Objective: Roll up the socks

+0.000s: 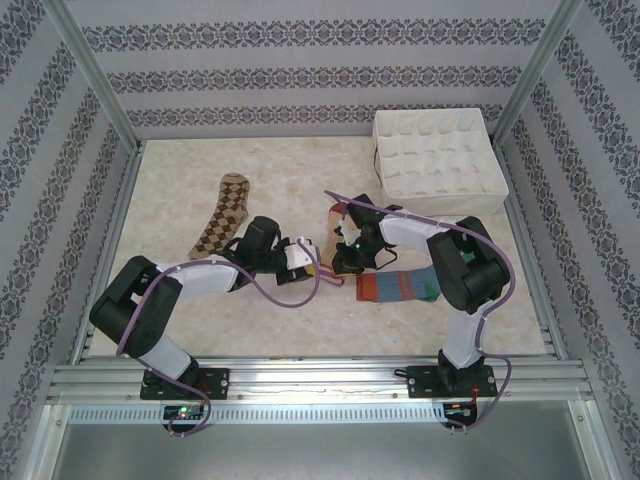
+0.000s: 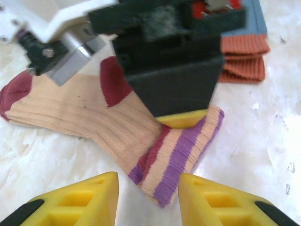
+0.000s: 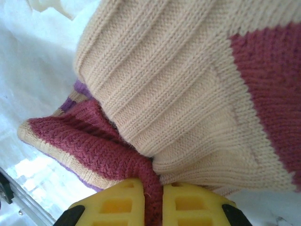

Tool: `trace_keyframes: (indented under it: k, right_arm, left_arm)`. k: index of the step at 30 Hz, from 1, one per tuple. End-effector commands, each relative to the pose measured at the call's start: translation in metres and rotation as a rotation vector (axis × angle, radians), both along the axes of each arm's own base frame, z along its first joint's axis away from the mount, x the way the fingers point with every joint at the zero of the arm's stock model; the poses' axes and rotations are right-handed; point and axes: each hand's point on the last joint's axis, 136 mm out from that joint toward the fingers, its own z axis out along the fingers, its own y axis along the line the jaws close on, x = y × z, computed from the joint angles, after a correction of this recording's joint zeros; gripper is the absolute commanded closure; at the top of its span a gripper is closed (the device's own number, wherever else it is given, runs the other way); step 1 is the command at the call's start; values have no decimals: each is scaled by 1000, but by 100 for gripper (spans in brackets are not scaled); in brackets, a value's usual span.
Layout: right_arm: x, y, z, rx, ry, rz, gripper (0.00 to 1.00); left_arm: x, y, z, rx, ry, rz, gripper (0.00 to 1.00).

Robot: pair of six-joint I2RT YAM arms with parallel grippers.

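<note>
The peach sock [image 2: 70,106] lies flat on the table, with a dark red toe and heel and a purple-striped cuff [image 2: 181,155]. My right gripper [image 3: 153,197] is shut on a fold of the sock's dark red cuff band [image 3: 94,146]; the left wrist view shows its black body [image 2: 174,70] over the sock. My left gripper [image 2: 148,197] is open, its yellow fingers [image 2: 89,197] either side of the cuff's corner without touching it. From above, both grippers meet over the peach sock [image 1: 328,245]. The striped sock [image 1: 398,286] lies to the right. The argyle sock [image 1: 225,215] lies to the left.
A white divided organizer box [image 1: 437,160] stands at the back right of the marble-patterned table [image 1: 290,165]. The striped sock's orange cuff [image 2: 244,52] lies just beyond the right gripper. Patterned walls and metal rails enclose the table.
</note>
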Motion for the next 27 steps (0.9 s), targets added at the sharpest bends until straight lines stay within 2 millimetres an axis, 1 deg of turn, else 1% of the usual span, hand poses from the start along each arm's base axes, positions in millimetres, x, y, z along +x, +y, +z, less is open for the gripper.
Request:
trace_keyframes:
  k: [1,4,9,12,17,21,25,27]
  right_arm:
    - [-29,-33,-40,-169,136,11,90]
    - [-30,-35,-42,-167,160,12,90]
    - [-32,-34,-44,-157,178,21,90]
    - [-33,-34,-43,-152,183,26,91]
    - [-38,-31,-41,-129,190,47,91]
    - [-41,-31,-39,-114,198,69,91]
    - [-45,-26,-36,-82,217,101,91]
    - [-46,-24,-34,-67,226,124,91]
  left_arm:
    - [-7,-7,-7,96,-181,-119,62]
    - [-11,-10,-18,157,-241,-161,62]
    - [-12,-19,-31,210,-302,-206,61]
    - [-10,-23,-40,238,-308,-222,60]
    - [-1,-22,-54,290,-306,-213,59]
    - [6,-20,-59,318,-313,-180,58]
    - [8,-19,-64,337,-306,-180,58]
    - [9,-20,-65,341,-302,-180,60]
